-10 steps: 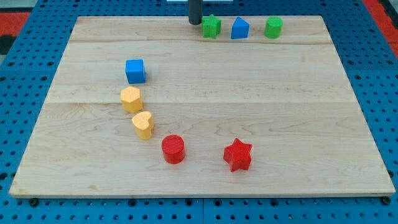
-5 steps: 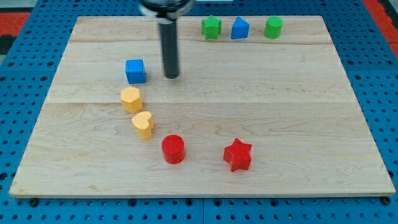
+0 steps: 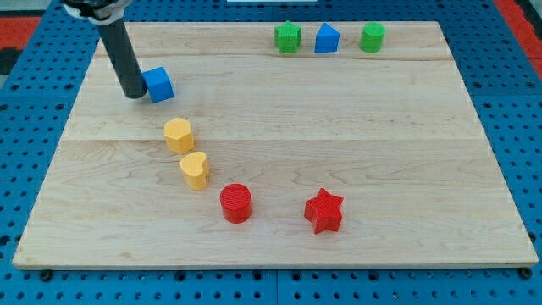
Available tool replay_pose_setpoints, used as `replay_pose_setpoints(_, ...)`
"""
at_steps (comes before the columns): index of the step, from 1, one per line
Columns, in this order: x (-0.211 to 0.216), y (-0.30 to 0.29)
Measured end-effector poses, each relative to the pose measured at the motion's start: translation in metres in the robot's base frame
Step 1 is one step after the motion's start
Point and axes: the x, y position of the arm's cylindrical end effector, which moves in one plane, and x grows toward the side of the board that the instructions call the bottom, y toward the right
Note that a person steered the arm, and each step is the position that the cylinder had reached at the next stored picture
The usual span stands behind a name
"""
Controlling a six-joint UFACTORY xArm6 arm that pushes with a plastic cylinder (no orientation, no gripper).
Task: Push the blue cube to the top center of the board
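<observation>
The blue cube [image 3: 158,85] lies on the wooden board [image 3: 356,144] at the upper left, turned a little askew. My tip [image 3: 134,94] stands right against the cube's left side, touching it. The dark rod rises from there toward the view's top left.
A green star [image 3: 288,36], a blue house-shaped block [image 3: 327,39] and a green cylinder line the top edge right of centre. A yellow hexagonal block [image 3: 179,135], a yellow heart [image 3: 195,169], a red cylinder [image 3: 236,203] and a red star [image 3: 323,211] curve below the cube.
My tip swept from the top centre down past the cube's right side and round to its left. The blue cube shifted up and to the left and rotated.
</observation>
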Motion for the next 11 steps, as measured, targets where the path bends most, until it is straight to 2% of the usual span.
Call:
replay_pose_setpoints(1, -0.005, 0.048)
replay_pose_setpoints(2, -0.003, 0.070)
replay_pose_setpoints(3, -0.029, 0.073)
replay_pose_setpoints(5, -0.039, 0.077)
replay_pose_setpoints(7, -0.038, 0.077)
replay_pose_setpoints(11, -0.041, 0.124)
